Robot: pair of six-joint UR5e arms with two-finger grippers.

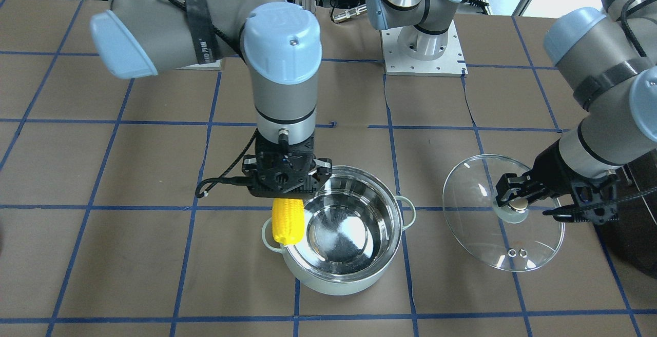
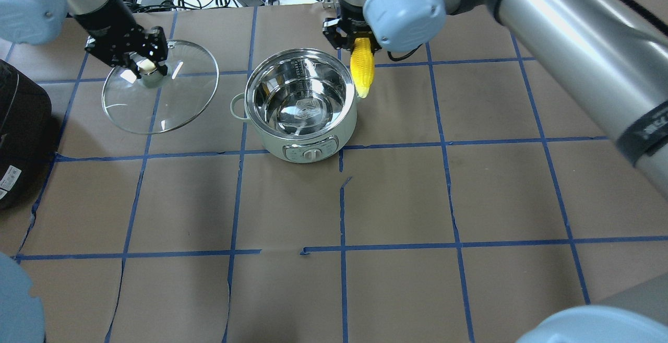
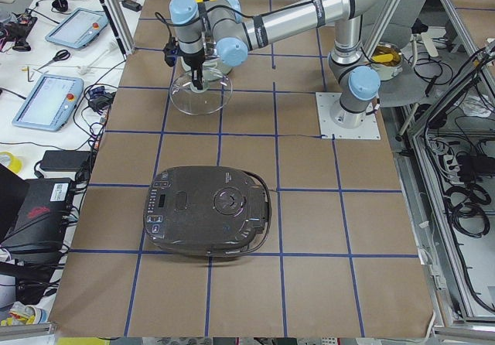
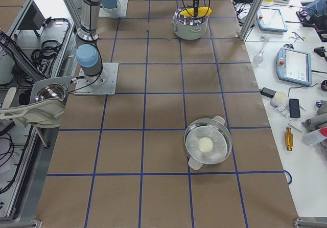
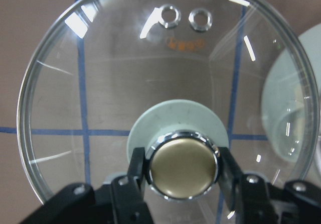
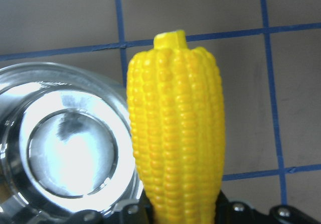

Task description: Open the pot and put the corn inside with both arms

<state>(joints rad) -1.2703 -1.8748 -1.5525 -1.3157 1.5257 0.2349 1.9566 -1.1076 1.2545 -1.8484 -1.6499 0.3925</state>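
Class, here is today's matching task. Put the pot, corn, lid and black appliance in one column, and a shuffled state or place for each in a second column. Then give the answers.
Things
1. pot
2. corn
3. lid
4. black appliance

States
a. gripped by its knob in the left gripper
b. on the table, apart from both arms
c. open and empty
d. hanging tip down from the right gripper, at the pot's rim

Pairs: 1-c, 2-d, 3-a, 4-b

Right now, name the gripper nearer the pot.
Right. The right gripper holds the corn beside the pot, at its rim; the left gripper holds the glass lid well off to the side.
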